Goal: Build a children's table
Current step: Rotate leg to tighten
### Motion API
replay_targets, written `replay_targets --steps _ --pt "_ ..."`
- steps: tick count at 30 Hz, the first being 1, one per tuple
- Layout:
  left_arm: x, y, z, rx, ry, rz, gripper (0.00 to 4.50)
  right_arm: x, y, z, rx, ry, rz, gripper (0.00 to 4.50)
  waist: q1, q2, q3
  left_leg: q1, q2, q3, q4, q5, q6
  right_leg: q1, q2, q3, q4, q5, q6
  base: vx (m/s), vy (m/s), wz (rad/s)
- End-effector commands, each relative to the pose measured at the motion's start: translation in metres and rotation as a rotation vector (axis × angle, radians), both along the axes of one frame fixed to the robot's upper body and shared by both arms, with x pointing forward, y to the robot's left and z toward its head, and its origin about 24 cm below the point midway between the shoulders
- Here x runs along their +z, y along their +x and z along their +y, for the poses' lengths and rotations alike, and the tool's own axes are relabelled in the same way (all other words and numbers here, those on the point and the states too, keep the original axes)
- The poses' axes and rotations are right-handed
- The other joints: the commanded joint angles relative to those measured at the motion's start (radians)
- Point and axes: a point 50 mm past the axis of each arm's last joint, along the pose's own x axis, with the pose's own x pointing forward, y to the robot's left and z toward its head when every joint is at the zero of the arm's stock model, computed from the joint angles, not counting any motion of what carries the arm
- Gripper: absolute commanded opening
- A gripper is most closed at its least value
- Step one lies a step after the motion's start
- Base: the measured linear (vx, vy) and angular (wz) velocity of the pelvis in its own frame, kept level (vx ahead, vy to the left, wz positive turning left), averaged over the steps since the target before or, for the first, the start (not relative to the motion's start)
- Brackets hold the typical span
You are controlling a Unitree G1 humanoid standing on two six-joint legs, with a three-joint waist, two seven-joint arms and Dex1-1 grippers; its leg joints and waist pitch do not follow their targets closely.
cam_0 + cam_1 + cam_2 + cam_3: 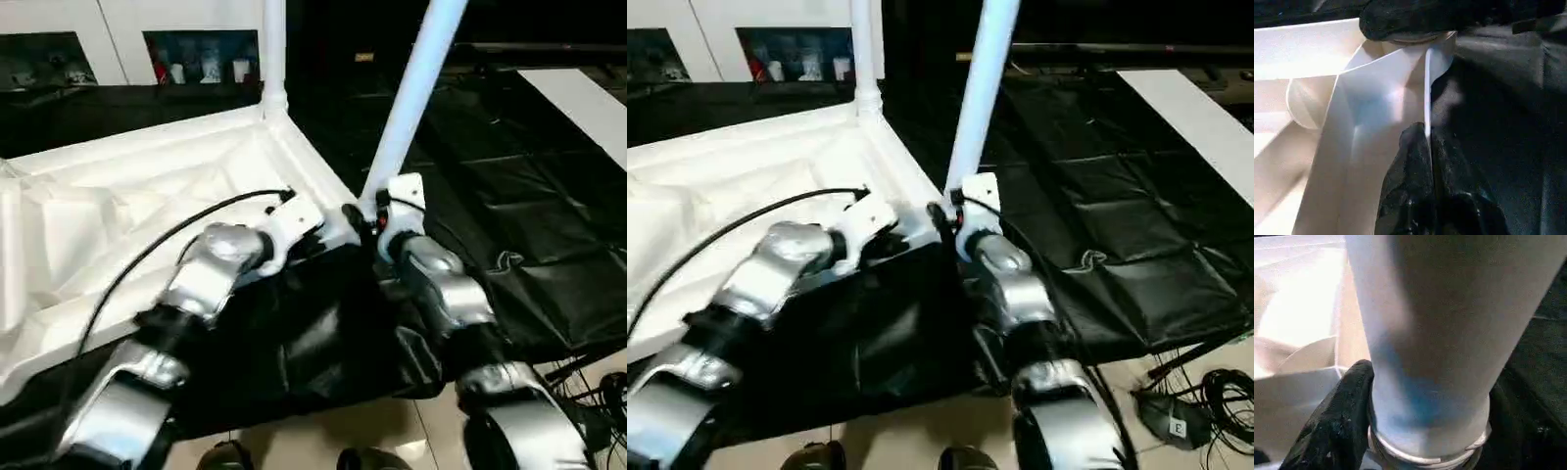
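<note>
Two white legs rise from the upturned table top (pixel 147 186), which lies on black sheeting (pixel 509 206). One leg (pixel 273 54) stands upright in the far corner socket; the other leg (pixel 411 93) leans at the near corner. The right gripper (pixel 1425 431) has its fingers (pixel 1339 421) closed around this leaning leg's base. The left gripper (pixel 1430 147) pinches the top's thin rim at that same corner.
</note>
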Motion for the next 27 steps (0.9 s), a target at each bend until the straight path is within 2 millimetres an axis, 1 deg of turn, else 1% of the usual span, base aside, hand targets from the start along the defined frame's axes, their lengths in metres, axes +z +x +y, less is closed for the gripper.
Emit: replay_targets --steps 1,2,3,5,6,7,8,9,10,11,12,13,14,15,16,17,18,19,20,21,22,23,24,25,26,27 --pt "-0.008 0.000 -0.012 0.029 0.022 0.005 0.00 -0.036 -0.017 0.028 0.081 0.038 0.178 2.73 -0.002 0.006 -0.044 0.020 0.028 -0.022 -0.076 -0.249 -0.009 0.019 -0.074 0.049 -0.095 -0.265 -0.161 0.000 0.000 0.00" --pt "-0.008 -0.001 -0.014 0.027 0.018 0.006 0.00 -0.036 -0.017 0.030 0.087 0.051 0.186 2.73 -0.002 0.006 -0.045 0.017 0.029 -0.022 -0.077 -0.241 -0.007 0.022 -0.075 0.049 -0.094 -0.244 -0.161 0.000 0.000 0.00" --pt "-0.009 -0.001 -0.014 0.015 0.021 0.005 0.00 -0.036 -0.017 0.031 0.088 0.061 0.188 2.73 -0.001 0.008 -0.045 0.020 0.030 -0.021 -0.077 -0.239 -0.003 0.020 -0.075 0.049 -0.094 -0.224 -0.165 0.000 0.000 0.00" --pt "-0.009 -0.003 -0.014 -0.008 0.019 0.006 0.00 -0.034 -0.016 0.032 0.101 0.073 0.180 2.73 -0.003 0.008 -0.045 0.017 0.029 -0.022 -0.079 -0.241 -0.003 0.023 -0.075 0.048 -0.093 -0.216 -0.170 0.000 0.000 0.00" --pt "-0.009 -0.004 -0.014 -0.013 0.017 0.009 0.00 -0.033 -0.016 0.032 0.109 0.080 0.172 2.73 -0.003 0.007 -0.044 0.018 0.030 -0.021 -0.080 -0.246 -0.003 0.021 -0.075 0.049 -0.095 -0.217 -0.171 0.000 0.000 0.00" --pt "-0.009 -0.004 -0.013 -0.014 0.017 0.010 0.00 -0.032 -0.016 0.032 0.116 0.086 0.163 2.73 -0.003 0.009 -0.045 0.019 0.030 -0.022 -0.081 -0.249 -0.002 0.022 -0.076 0.048 -0.095 -0.219 -0.171 0.000 0.000 0.00" --pt "-0.009 -0.004 -0.013 -0.014 0.017 0.010 0.00 -0.032 -0.016 0.032 0.116 0.086 0.163 2.73 -0.003 0.007 -0.045 0.018 0.030 -0.021 -0.081 -0.248 -0.001 0.023 -0.076 0.048 -0.096 -0.219 -0.171 0.000 0.000 0.00" --pt "-0.009 -0.005 -0.011 -0.023 0.019 0.008 0.00 -0.028 -0.014 0.032 0.129 0.115 0.144 3.28 -0.003 0.007 -0.045 0.019 0.031 -0.021 -0.083 -0.248 0.003 0.023 -0.076 0.047 -0.098 -0.225 -0.170 0.000 0.000 0.00" --pt "-0.009 -0.005 -0.010 -0.024 0.020 0.008 0.00 -0.025 -0.013 0.032 0.134 0.122 0.131 3.28 -0.003 0.008 -0.045 0.018 0.031 -0.021 -0.084 -0.249 0.002 0.023 -0.077 0.048 -0.099 -0.228 -0.169 0.000 0.000 0.00" --pt "-0.009 -0.005 -0.009 -0.029 0.021 0.006 0.00 -0.022 -0.013 0.032 0.145 0.129 0.116 3.42 -0.004 0.006 -0.043 0.016 0.030 -0.021 -0.084 -0.253 0.006 0.023 -0.077 0.048 -0.101 -0.236 -0.167 0.000 0.000 0.00" --pt "-0.009 -0.005 -0.009 -0.032 0.020 0.007 0.00 -0.020 -0.012 0.032 0.156 0.134 0.101 3.52 -0.004 0.005 -0.042 0.018 0.031 -0.021 -0.085 -0.262 0.008 0.020 -0.078 0.049 -0.104 -0.258 -0.165 0.000 0.000 0.00" --pt "-0.009 -0.005 -0.009 -0.032 0.020 0.007 0.00 -0.020 -0.012 0.032 0.156 0.134 0.101 3.61 -0.004 0.006 -0.042 0.017 0.032 -0.021 -0.085 -0.263 0.008 0.020 -0.079 0.049 -0.104 -0.266 -0.165 0.000 0.000 0.00" --pt "-0.009 -0.006 -0.008 -0.035 0.020 0.008 0.00 -0.016 -0.011 0.032 0.170 0.133 0.079 3.70 -0.004 0.006 -0.042 0.017 0.032 -0.022 -0.086 -0.260 0.008 0.020 -0.080 0.049 -0.105 -0.272 -0.164 0.000 0.000 0.00" --pt "-0.009 -0.007 -0.005 -0.049 0.019 0.018 0.00 -0.008 -0.011 0.031 0.214 0.120 0.028 3.77 -0.003 0.004 -0.041 0.014 0.032 -0.021 -0.087 -0.252 0.010 0.021 -0.081 0.049 -0.107 -0.286 -0.160 0.000 0.000 0.00" --pt "-0.009 -0.008 -0.003 -0.057 0.019 0.021 0.00 -0.004 -0.011 0.029 0.234 0.113 0.004 3.84 -0.002 0.004 -0.042 0.014 0.032 -0.021 -0.086 -0.246 0.012 0.021 -0.081 0.050 -0.107 -0.280 -0.158 0.000 0.000 0.00" --pt "-0.008 -0.009 -0.002 -0.070 0.020 0.021 0.00 0.000 -0.012 0.028 0.259 0.110 -0.016 3.84 -0.002 0.004 -0.044 0.013 0.033 -0.021 -0.086 -0.221 0.017 0.023 -0.080 0.049 -0.103 -0.247 -0.162 0.000 0.000 0.00" --pt "-0.007 -0.010 0.001 -0.083 0.019 0.026 0.00 0.005 -0.014 0.024 0.293 0.107 -0.037 4.08 -0.001 0.003 -0.045 0.012 0.032 -0.019 -0.082 -0.183 0.026 0.025 -0.075 0.049 -0.098 -0.185 -0.169 0.000 0.000 0.00" --pt "-0.007 -0.011 0.002 -0.090 0.017 0.028 0.00 0.007 -0.015 0.023 0.309 0.105 -0.044 4.08 0.000 0.003 -0.046 0.010 0.032 -0.017 -0.080 -0.147 0.039 0.028 -0.074 0.048 -0.091 -0.118 -0.182 0.000 0.000 0.00" --pt "-0.006 -0.012 0.003 -0.103 0.013 0.032 0.00 0.009 -0.017 0.020 0.334 0.108 -0.046 4.08 0.000 0.003 -0.046 0.010 0.032 -0.017 -0.080 -0.147 0.039 0.028 -0.074 0.048 -0.091 -0.118 -0.182 0.000 0.000 0.00" --pt "-0.005 -0.014 0.006 -0.120 0.006 0.042 0.00 0.013 -0.021 0.015 0.395 0.098 -0.053 4.15 0.001 0.006 -0.054 0.007 0.029 -0.016 -0.072 -0.066 0.066 0.038 -0.070 0.047 -0.074 0.021 -0.207 0.000 0.000 0.00" --pt "-0.004 -0.015 0.008 -0.131 0.005 0.044 0.00 0.015 -0.024 0.013 0.433 0.082 -0.060 4.15 0.001 0.006 -0.056 0.006 0.029 -0.015 -0.068 -0.035 0.079 0.040 -0.068 0.047 -0.067 0.082 -0.217 0.000 0.000 0.00" --pt "-0.002 -0.017 0.010 -0.151 0.001 0.045 0.00 0.017 -0.028 0.008 0.484 0.054 -0.069 4.15 0.001 0.007 -0.060 0.001 0.025 -0.015 -0.062 0.025 0.103 0.047 -0.063 0.045 -0.055 0.198 -0.235 0.000 0.000 0.00" --pt "-0.001 -0.019 0.012 -0.166 -0.002 0.045 0.00 0.018 -0.032 0.004 0.524 0.028 -0.076 4.15 0.000 0.006 -0.060 0.005 0.024 -0.011 -0.058 0.038 0.126 0.042 -0.061 0.045 -0.052 0.271 -0.249 0.000 0.000 0.00" --pt "0.000 -0.020 0.014 -0.176 -0.006 0.051 0.00 0.019 -0.035 -0.002 0.556 0.002 -0.081 4.15 0.001 0.007 -0.059 0.002 0.023 -0.012 -0.058 0.041 0.133 0.046 -0.062 0.045 -0.050 0.288 -0.256 0.000 0.000 0.00" --pt "0.000 -0.020 0.015 -0.178 -0.008 0.053 0.00 0.019 -0.036 -0.004 0.566 -0.007 -0.082 4.15 0.002 0.005 -0.061 0.002 0.023 -0.010 -0.055 0.044 0.146 0.048 -0.061 0.046 -0.048 0.320 -0.263 0.000 0.000 0.00" --pt "0.000 -0.023 0.019 -0.197 -0.019 0.073 0.00 0.020 -0.041 -0.013 0.615 -0.030 -0.089 4.15 0.000 0.005 -0.059 0.002 0.024 -0.009 -0.056 0.028 0.153 0.046 -0.064 0.045 -0.050 0.309 -0.272 0.000 0.000 0.00"
